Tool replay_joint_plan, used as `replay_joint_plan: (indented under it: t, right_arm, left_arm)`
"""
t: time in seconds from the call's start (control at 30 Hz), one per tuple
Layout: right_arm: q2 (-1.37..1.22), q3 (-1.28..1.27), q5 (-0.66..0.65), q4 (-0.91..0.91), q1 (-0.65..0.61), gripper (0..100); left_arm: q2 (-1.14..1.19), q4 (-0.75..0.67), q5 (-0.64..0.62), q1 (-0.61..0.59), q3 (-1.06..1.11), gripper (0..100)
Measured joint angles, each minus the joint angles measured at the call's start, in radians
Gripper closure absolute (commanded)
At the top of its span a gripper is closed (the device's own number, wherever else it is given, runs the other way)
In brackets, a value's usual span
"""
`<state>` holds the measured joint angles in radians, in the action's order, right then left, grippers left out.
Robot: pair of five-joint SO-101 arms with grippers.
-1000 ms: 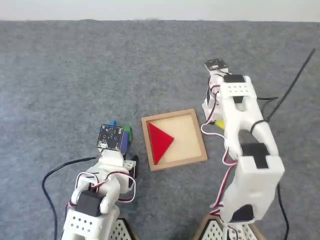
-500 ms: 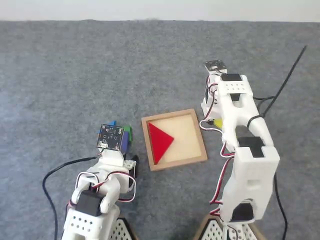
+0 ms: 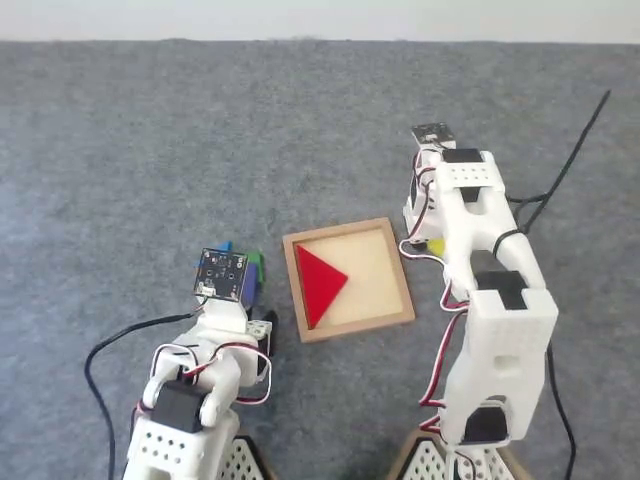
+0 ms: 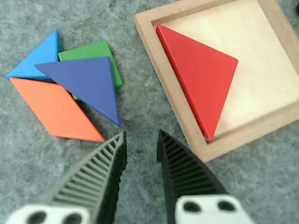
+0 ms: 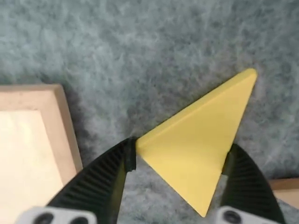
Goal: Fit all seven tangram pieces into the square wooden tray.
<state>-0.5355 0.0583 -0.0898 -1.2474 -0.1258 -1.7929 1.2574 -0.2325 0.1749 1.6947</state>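
Tray: we take the square wooden tray (image 3: 345, 228) (image 4: 171, 79) as our landmark. It lies flat on the grey mat (image 3: 150, 150), between the two arms.
Already in the tray: one red triangle (image 3: 318, 280) (image 4: 201, 74), lying flat with its long edge against the rim on the left arm's side.
Piece in hand: the yellow triangle (image 5: 201, 149) (image 3: 437, 245) lies on the mat just beside the tray, off the rim on the right arm's side.
Right gripper: the right gripper (image 5: 180, 154) is clamped across the yellow triangle. One finger meets a corner and the other presses an opposite edge.
Left gripper: the left gripper (image 4: 141, 136) hangs near the tray's outer corner, its fingers a little apart with nothing between them.
Waiting pieces: a dark blue triangle (image 4: 88, 81), an orange parallelogram (image 4: 53, 109), a light blue triangle (image 4: 39, 58) and a green piece (image 4: 88, 49) sit bunched together on the left arm's side of the tray, partly overlapping.
Handling: we judge the yellow triangle to be light, stiff and smooth-faced, so it should neither bend nor break.
Where to hold: a corner offers little bearing, and we expect the piece could pivot or squirt out. We would rather grip two flat edges nearer its middle.
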Motion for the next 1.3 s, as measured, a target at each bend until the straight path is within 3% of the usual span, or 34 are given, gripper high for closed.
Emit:
replay_joint_plan:
  t: [0.5, 0.8, 1.3]
  right_arm:
    - [-0.003, 0.032, 0.0, -0.055, 0.009, 81.8]
    - [0.187, 0.011, -0.06, -0.127, -0.005, 82.1]
    - [0.308, -0.015, -0.466, -0.163, -0.414, 82.0]
  left_arm:
    - [0.0, 0.0, 0.0, 0.0, 0.0, 89]
    - [0.0, 0.0, 0.0, 0.0, 0.0, 89]
    - [0.0, 0.0, 0.0, 0.0, 0.0, 89]
